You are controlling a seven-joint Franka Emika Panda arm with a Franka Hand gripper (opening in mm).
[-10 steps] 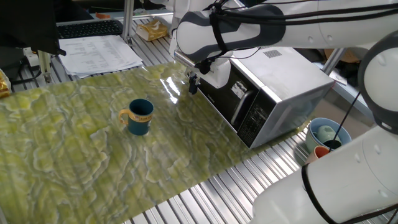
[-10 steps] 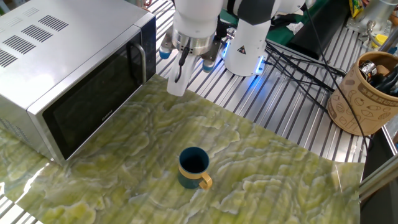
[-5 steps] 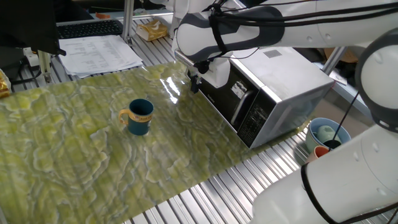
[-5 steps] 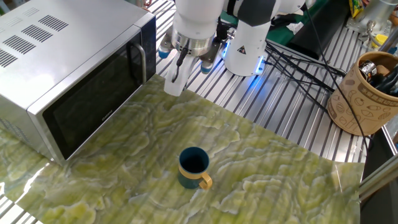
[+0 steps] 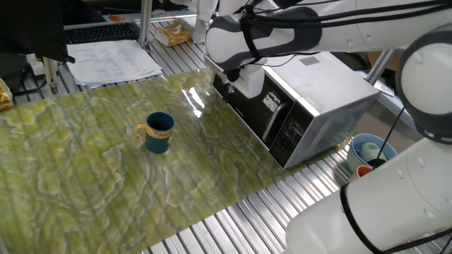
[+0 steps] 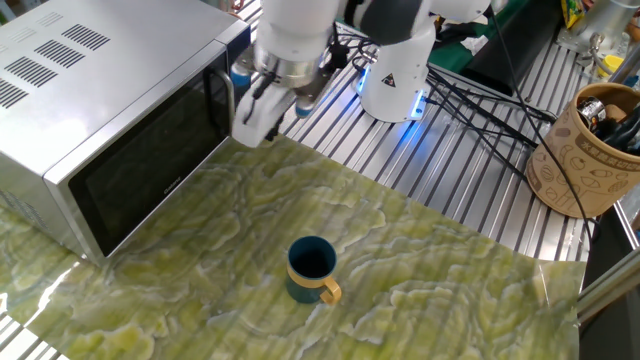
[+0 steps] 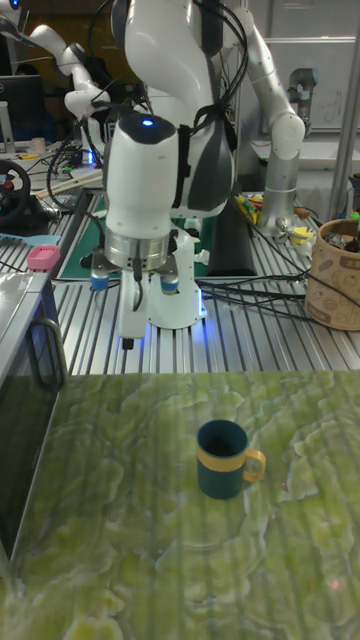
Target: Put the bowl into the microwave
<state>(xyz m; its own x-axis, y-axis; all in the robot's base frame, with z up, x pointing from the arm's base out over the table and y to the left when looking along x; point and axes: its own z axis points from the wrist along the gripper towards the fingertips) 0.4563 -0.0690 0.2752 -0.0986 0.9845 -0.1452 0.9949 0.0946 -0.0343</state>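
The bowl (image 5: 158, 132) is a dark teal mug with a tan handle. It stands upright on the green mat, also seen as the bowl (image 6: 312, 270) and the bowl (image 7: 225, 458). The white microwave (image 5: 311, 99) has its dark glass door closed. My gripper (image 6: 252, 118) hangs just beside the door handle (image 6: 230, 100) of the microwave (image 6: 90, 90), far from the bowl. Nothing is held in it, and its white fingers read as one block, so open or shut is unclear. The tall view shows the gripper (image 7: 130, 318) right of the microwave (image 7: 22, 420).
A green patterned mat (image 5: 106, 183) covers the slatted metal table. A pale blue container (image 5: 367, 152) stands beyond the microwave. A tan holder (image 6: 585, 150) with tools sits at the far right, and cables (image 6: 470, 100) trail by the robot base.
The gripper has moved sideways toward the microwave's door handle, from over the mat's edge to right beside the handle. The bowl and the microwave have not moved.
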